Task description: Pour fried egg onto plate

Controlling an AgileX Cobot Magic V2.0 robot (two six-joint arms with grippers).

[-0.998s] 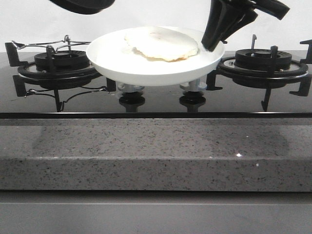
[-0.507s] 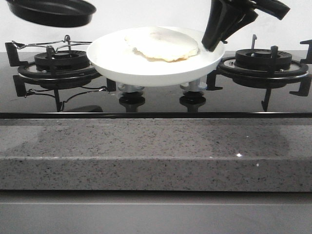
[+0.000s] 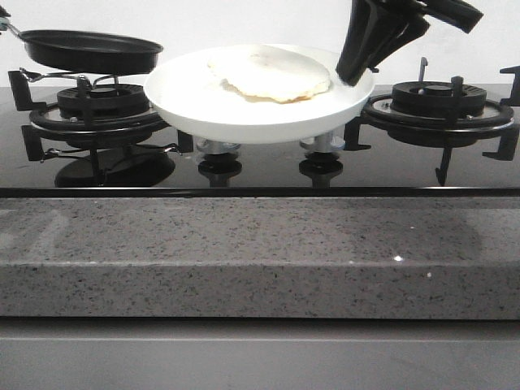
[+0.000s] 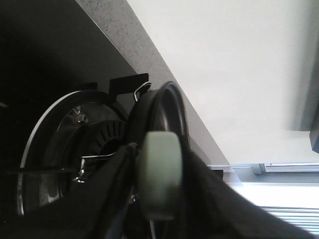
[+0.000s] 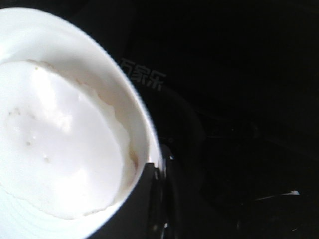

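**Now the pan is down by the left burner**

Now we see the pan (image 3: 91,50) lower than half a second ago, level just above the left burner (image 3: 96,110); plate (image 3: 203,106) and egg (image 3: 270,73) sit unchanged. Our left gripper (image 4: 149,199) is clamped on the pan's handle. Our right gripper (image 3: 363,67) reaches down from above, closed on the plate's rim, holding it over the hob. The egg lies on the plate.
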